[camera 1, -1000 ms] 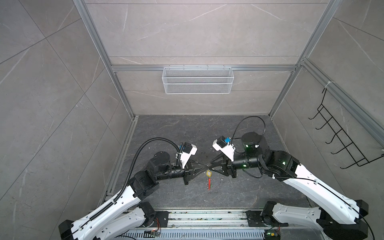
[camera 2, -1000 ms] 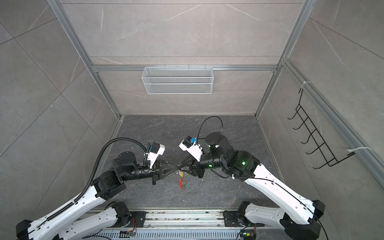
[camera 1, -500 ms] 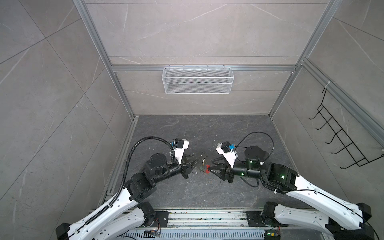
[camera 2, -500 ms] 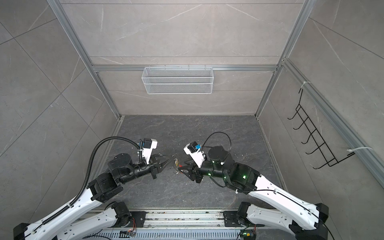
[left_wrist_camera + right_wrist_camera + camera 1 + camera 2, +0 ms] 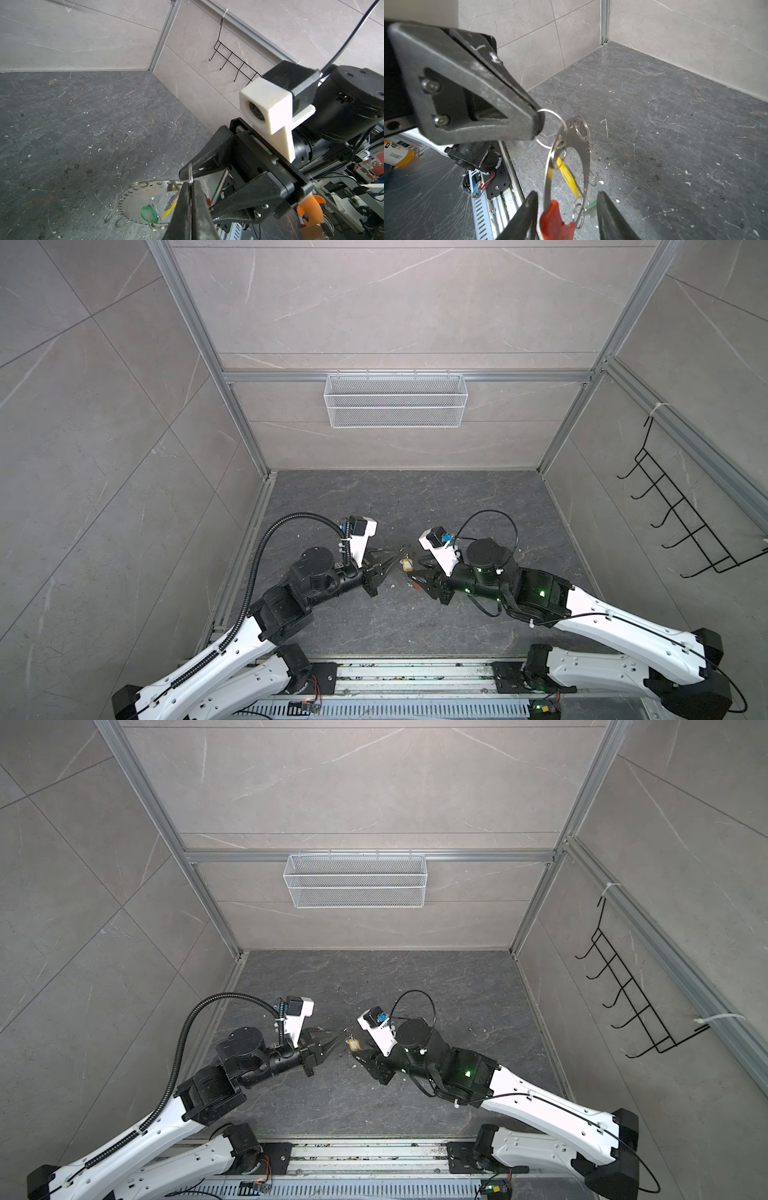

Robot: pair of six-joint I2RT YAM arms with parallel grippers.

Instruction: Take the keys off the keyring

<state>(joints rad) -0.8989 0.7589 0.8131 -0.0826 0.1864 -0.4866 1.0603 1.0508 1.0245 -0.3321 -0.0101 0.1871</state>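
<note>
**Floor** [image 5: 374, 510]: dark stone-look slab. No loose key shows on it in any view.

**Left gripper** [image 5: 190, 188]: jaws pressed together, pinching a small split ring [image 5: 552, 112]. The whole bunch hangs from this pinch, off the floor, near the front middle of the cell.

**Right gripper** [image 5: 567, 194]: jaws apart, one on each side of the low end of the bunch. Nothing is clamped. Whether one finger touches the red sleeve cannot be told.

**Keyring** [image 5: 586, 158]: flat grey metal hoop with a row of punched holes, hanging between the two grippers. Its red sleeve [image 5: 553, 218] is lowest and sits between the right gripper's fingers.

**Keys:**
- Yellow-tagged key [image 5: 568, 176]: on its own small ring near the top of the hoop, with the tag slanting down across the opening.
- Green-tagged key [image 5: 148, 214]: on another small ring, lower on the hoop and near the sleeve.

**Progress, as judged:**
- Done: the bunch is lifted and steadied.
- Left: both keys are on the keyring and each has to be worked off, so the removal itself has not begun.
</note>
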